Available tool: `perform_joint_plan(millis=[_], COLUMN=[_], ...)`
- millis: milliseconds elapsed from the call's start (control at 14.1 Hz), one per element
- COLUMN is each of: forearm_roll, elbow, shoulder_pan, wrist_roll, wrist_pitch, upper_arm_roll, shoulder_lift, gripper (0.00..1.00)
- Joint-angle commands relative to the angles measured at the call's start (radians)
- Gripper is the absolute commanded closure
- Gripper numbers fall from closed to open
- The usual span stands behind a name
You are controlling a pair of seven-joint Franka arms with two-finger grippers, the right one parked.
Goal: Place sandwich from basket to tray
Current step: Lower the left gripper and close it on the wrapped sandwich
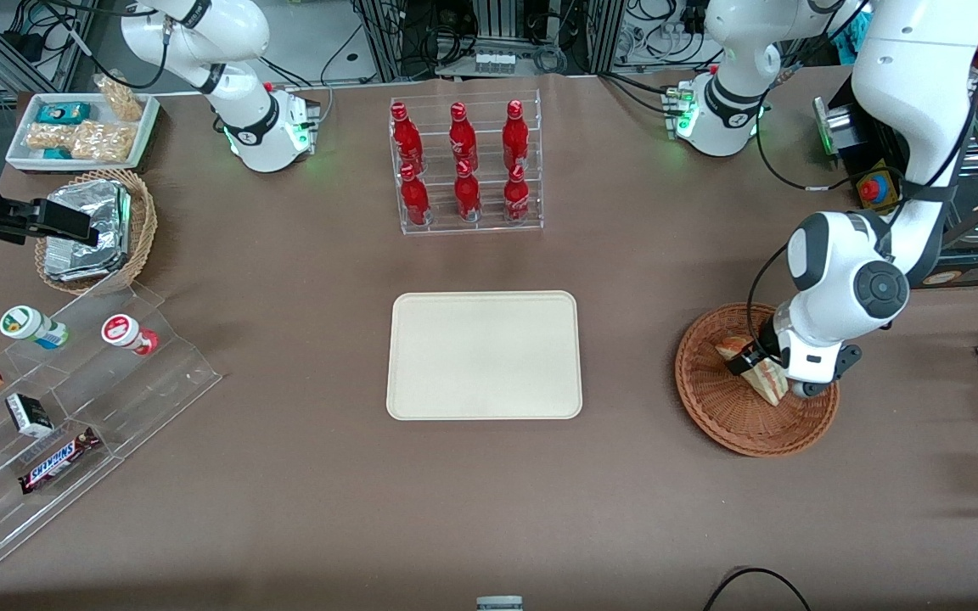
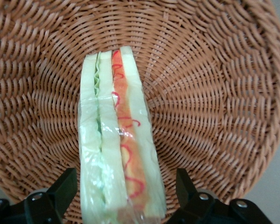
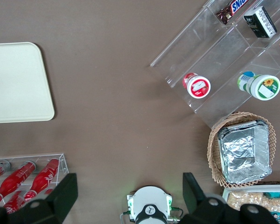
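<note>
The sandwich (image 1: 771, 386), a wrapped wedge of pale bread with green and red-orange filling, lies in the reddish-brown wicker basket (image 1: 727, 416) toward the working arm's end of the table. My left gripper (image 1: 761, 370) is lowered into the basket over it. In the left wrist view the sandwich (image 2: 116, 140) lies on the basket's weave (image 2: 214, 93), and the gripper (image 2: 125, 183) is open with one finger on each side of it, a small gap at both sides. The cream tray (image 1: 484, 355) lies bare at the table's middle, and also shows in the right wrist view (image 3: 18, 84).
A clear rack of red bottles (image 1: 463, 165) stands farther from the camera than the tray. Toward the parked arm's end are a tan basket with foil packets (image 1: 90, 229), a white dish of snacks (image 1: 81, 127) and a clear stepped shelf (image 1: 73, 407) with small goods.
</note>
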Motion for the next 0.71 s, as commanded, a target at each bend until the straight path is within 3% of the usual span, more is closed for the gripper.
perform_joint_plan(millis=[0, 212, 496, 637], forearm_roll=[0.0, 0.0, 0.003, 0.005], elbow=[-0.005, -0.005, 0.006, 0.031], shoulder_pan=[0.008, 0.008, -0.021, -0.092], wrist_roll=[-0.021, -0.021, -0.024, -0.026], wrist_pitch=[0.007, 0.003, -0.138, -0.228], upper_arm_roll=[-0.003, -0.003, -0.017, -0.019], shoulder_lift=[-0.009, -0.017, -0.095, -0.138], gripper=[0.43, 0.62, 0.77, 0.83])
